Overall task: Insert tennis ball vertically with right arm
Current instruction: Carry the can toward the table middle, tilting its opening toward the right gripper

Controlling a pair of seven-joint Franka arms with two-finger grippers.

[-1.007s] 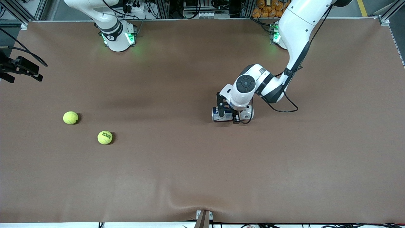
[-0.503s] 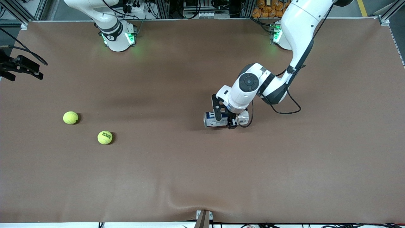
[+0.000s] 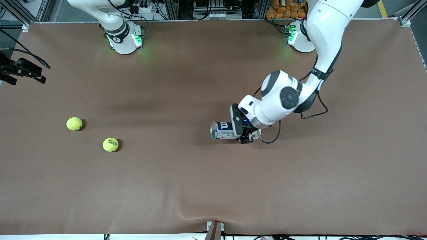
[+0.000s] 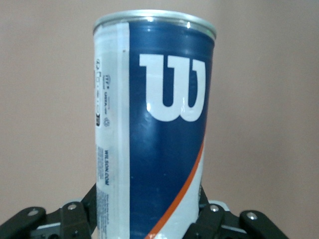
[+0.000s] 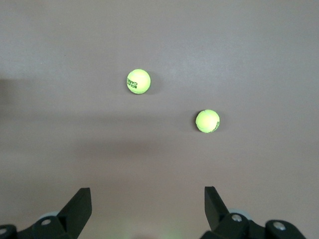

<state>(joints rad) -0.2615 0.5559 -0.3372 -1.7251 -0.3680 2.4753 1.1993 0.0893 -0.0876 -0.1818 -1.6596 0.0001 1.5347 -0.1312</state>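
While the left arm [image 3: 320,40] is reaching down from its base to the middle of the table [image 3: 213,186], its gripper [image 3: 243,130] is clamping the can [image 3: 223,130] near the closed end, and the can is lying sideways in the grasp with its open mouth pointing toward the right arm's end of the table. The left wrist view is showing the can [image 4: 154,134] running straight out from between the two fingers [image 4: 75,219], rim away from the wrist, the pads pressing its lower body on both sides. To do this step well, by the look of it, the left arm should be turning the can until the mouth faces up and then holding it steady, since the ball has to drop in vertically; a firm, centred grip matters, because the smooth wall could slip as the wrist rotates.

The right arm [image 3: 110,20] is waiting near its base, and its gripper [image 5: 144,209] is hanging high with fingers spread wide and nothing between them, looking down on the two balls. Both balls are resting on the table well apart from the can, toward the right arm's end: one ball [image 3: 110,144] lies closer to the can, the second ball [image 3: 74,124] just past it. The right gripper will probably need to descend over the closer ball, centring it between the fingers before closing.
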